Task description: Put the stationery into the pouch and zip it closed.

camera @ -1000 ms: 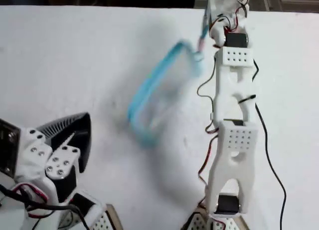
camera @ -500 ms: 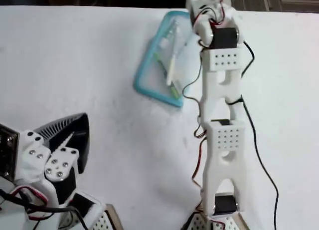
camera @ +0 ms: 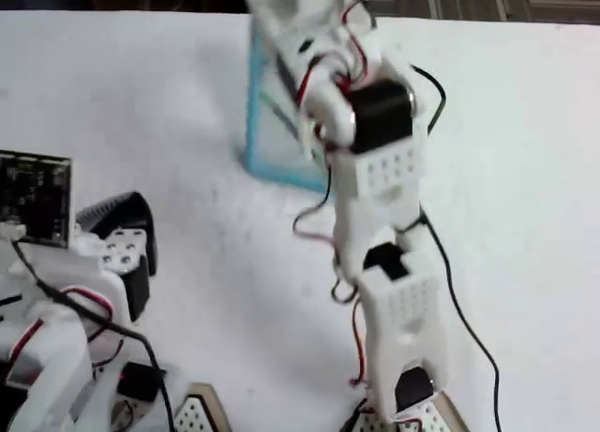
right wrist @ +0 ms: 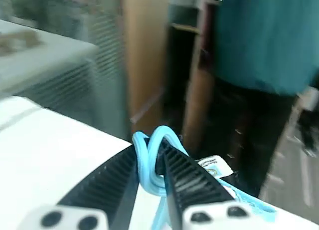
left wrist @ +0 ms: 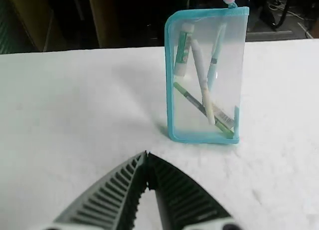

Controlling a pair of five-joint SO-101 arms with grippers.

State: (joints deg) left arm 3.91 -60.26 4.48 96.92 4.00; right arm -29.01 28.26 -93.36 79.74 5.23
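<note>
Left wrist view: the pouch (left wrist: 205, 75) stands upright on its short end on the white table (left wrist: 75, 100), at the far side and just right of centre. It is a clear pouch with a teal border. The stationery (left wrist: 202, 85) is inside it:
- a stick with a green label (left wrist: 182, 45), leaning in the upper left corner;
- a white pen (left wrist: 201, 75), slanting down toward the right;
- a teal-tipped pen (left wrist: 214, 55), to the right of the white one;
- a thin green pencil (left wrist: 194, 101), crossing low behind the white pen.

The left gripper (left wrist: 147, 162) is on the near side, well apart from the pouch. Its ribbed fingers meet at the tips and carry nothing.

High view: the pouch (camera: 255, 95) sits at the far centre of the table (camera: 141, 95). The right arm (camera: 384, 170) runs from the near edge out to the pouch and covers its top end. The left gripper (camera: 127, 216) sits at the near left, clear of the pouch.

Right wrist view: the right gripper (right wrist: 149, 155) is clamped on a light-blue cord loop (right wrist: 152, 140). The loop stands up above the fingertips, and the cord runs down between the fingers. A white label (right wrist: 214, 165) lies just beyond the gripper.
</note>
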